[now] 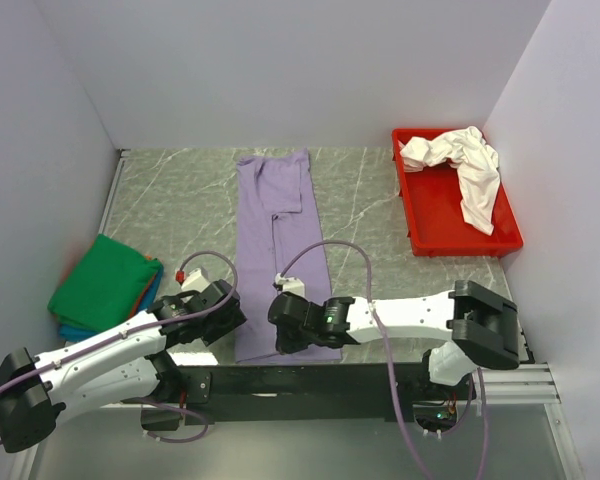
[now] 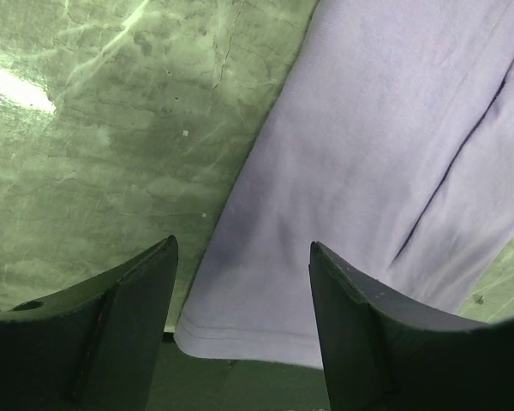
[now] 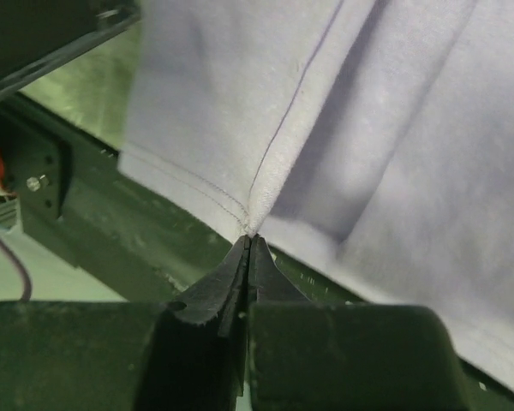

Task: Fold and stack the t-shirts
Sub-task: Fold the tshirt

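Observation:
A lavender t-shirt [image 1: 280, 225], folded into a long strip, lies down the middle of the table. My right gripper [image 1: 283, 338] is shut on its near hem, pinching a fold of the cloth [image 3: 265, 171] at the fingertips [image 3: 248, 240]. My left gripper [image 1: 230, 318] is open over the strip's near left corner [image 2: 240, 334], with one finger [image 2: 128, 317] over the table and the other over the cloth. A folded green t-shirt [image 1: 105, 280] lies on a blue one [image 1: 78, 330] at the left. A creamy white t-shirt [image 1: 470, 170] lies crumpled in the red tray [image 1: 450, 235].
The red tray stands at the back right by the wall. White walls close in the table on three sides. A black rail [image 1: 310, 380] runs along the near edge, under the shirt's hem [image 3: 86, 223]. Purple cables [image 1: 360, 270] loop above both arms.

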Controlling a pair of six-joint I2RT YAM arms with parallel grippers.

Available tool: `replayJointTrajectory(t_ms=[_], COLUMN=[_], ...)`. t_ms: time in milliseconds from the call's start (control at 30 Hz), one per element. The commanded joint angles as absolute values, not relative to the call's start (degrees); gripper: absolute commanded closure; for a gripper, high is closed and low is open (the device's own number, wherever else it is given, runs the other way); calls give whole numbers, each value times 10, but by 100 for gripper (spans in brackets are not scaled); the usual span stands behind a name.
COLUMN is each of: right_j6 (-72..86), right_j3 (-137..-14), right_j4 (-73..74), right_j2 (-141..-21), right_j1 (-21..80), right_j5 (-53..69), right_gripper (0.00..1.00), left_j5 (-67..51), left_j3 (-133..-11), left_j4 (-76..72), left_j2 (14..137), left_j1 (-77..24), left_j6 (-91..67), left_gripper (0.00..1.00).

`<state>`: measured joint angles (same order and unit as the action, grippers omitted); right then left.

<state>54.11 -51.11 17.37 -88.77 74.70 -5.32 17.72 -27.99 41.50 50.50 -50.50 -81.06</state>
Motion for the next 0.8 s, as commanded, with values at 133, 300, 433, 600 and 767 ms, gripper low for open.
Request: replayJointTrajectory(t_ms=[133,300,433,600,767], right_j6=[553,570,584,588,585], right_j3=[-513,-486,-480,-479,-492], right_j4=[223,219,219,214,228], right_j2=[-829,-828,-850,-869,-875], right_j1=[771,781,794,797,797], right_j5=[-110,-112,-117,-115,-126], right_gripper=[100,100,100,100,93], left_j5=[183,177,166,156,138], left_j3=[-300,-296,-290,-284,-273], left_j4=[422,415,403,396,382], left_j2=[511,518,527,536,546], left_j1=[-508,-508,-508,-508,-508], left_j6=[-803,-800,-795,-793,-779], left_gripper=[32,31,32,32,32])
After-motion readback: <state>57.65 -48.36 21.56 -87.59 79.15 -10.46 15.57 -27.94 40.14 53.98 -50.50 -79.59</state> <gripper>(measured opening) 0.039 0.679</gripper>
